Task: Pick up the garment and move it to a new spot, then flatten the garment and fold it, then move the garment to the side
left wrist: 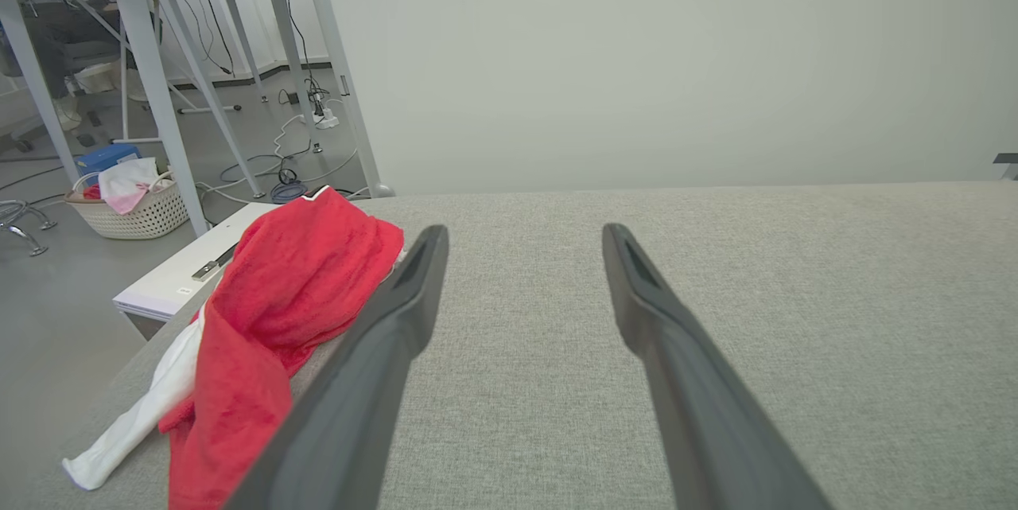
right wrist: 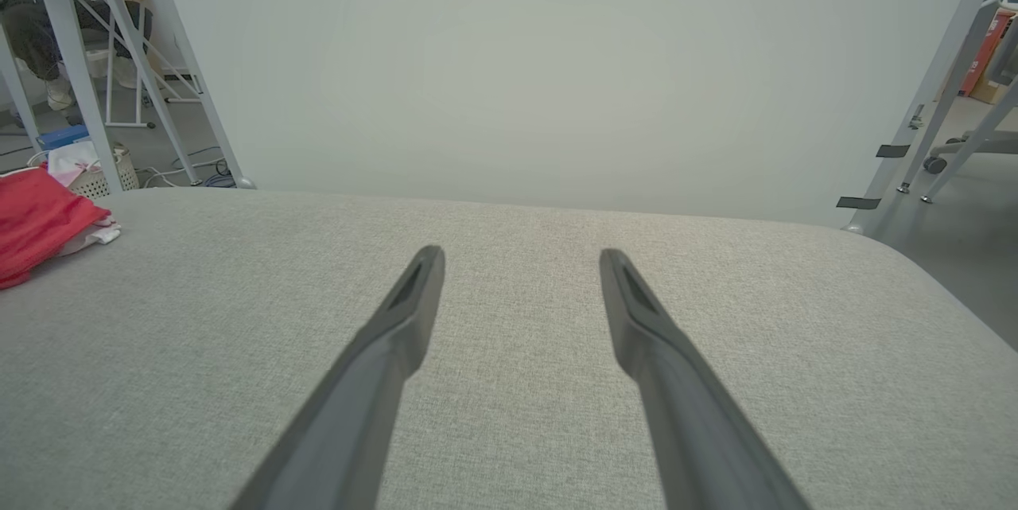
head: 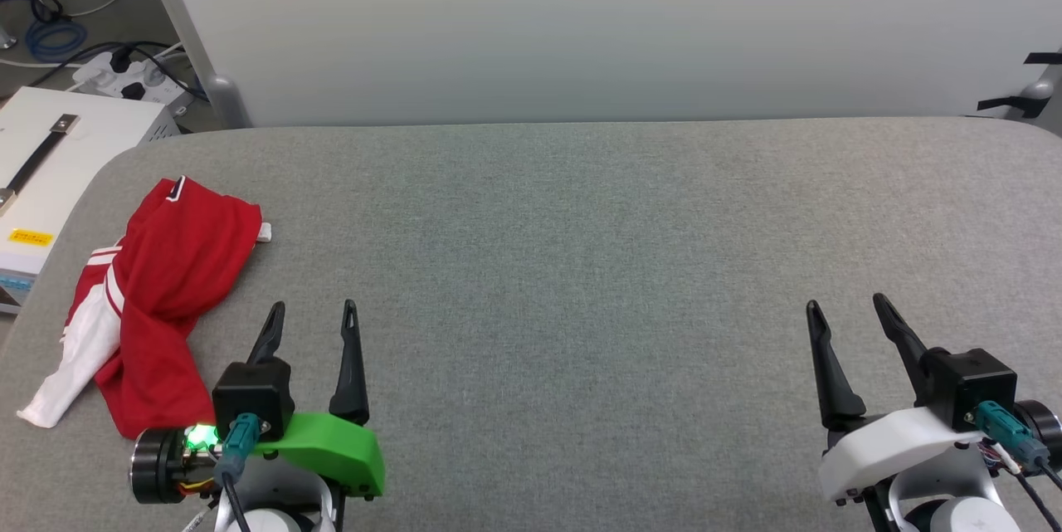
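The garment [head: 170,283], red with a white sleeve and striped trim, lies crumpled in a long heap at the table's left edge. It also shows at the left of the left wrist view [left wrist: 278,311] and at the far left of the right wrist view [right wrist: 36,223]. My left gripper [head: 314,312] stands open just right of the garment's near end, with nothing between its fingers. My right gripper [head: 846,308] is open over bare cloth at the near right, far from the garment.
The grey fabric table [head: 581,266] stretches wide between the grippers, backed by a pale partition [head: 581,26]. A white box [head: 50,175] stands off the table's left edge. A laundry basket [left wrist: 131,204], cables and metal frame legs are on the floor beyond.
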You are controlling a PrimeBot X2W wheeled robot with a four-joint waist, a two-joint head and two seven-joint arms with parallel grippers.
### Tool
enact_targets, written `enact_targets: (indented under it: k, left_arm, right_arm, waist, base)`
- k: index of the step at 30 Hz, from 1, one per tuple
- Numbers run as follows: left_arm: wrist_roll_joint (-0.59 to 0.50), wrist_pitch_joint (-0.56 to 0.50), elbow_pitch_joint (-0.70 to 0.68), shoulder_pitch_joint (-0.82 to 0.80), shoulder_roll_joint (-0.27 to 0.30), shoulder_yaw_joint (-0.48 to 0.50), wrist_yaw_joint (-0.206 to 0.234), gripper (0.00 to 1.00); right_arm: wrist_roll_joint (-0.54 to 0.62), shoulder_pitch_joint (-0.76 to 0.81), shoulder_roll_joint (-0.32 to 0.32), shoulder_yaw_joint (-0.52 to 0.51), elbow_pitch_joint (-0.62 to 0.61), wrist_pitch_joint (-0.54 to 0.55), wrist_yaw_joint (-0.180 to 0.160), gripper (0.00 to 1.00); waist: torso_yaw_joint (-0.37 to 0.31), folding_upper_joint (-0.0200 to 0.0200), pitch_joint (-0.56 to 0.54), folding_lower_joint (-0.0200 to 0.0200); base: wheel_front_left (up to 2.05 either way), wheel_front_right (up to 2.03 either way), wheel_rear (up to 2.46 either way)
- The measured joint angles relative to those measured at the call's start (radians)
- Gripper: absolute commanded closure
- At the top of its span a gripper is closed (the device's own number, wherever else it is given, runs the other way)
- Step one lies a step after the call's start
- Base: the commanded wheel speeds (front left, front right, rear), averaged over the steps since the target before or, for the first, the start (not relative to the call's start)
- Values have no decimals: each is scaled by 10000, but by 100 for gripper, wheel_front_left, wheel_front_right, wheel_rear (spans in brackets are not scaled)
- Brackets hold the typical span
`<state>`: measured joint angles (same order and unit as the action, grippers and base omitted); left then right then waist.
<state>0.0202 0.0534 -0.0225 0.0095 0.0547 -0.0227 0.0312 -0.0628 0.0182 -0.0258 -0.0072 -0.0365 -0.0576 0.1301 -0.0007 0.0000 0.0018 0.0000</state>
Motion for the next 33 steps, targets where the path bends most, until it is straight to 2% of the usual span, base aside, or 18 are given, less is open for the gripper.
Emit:
enact_targets:
  k: [33]
  left_arm:
    - [159,704,-238,39,0,-226,291,0]
  right_arm:
    - [-489,154,-2,-88,-430,-679,0,0]
  waist:
    - [-29,0,-18,1]
  base:
    - [0,0,0]
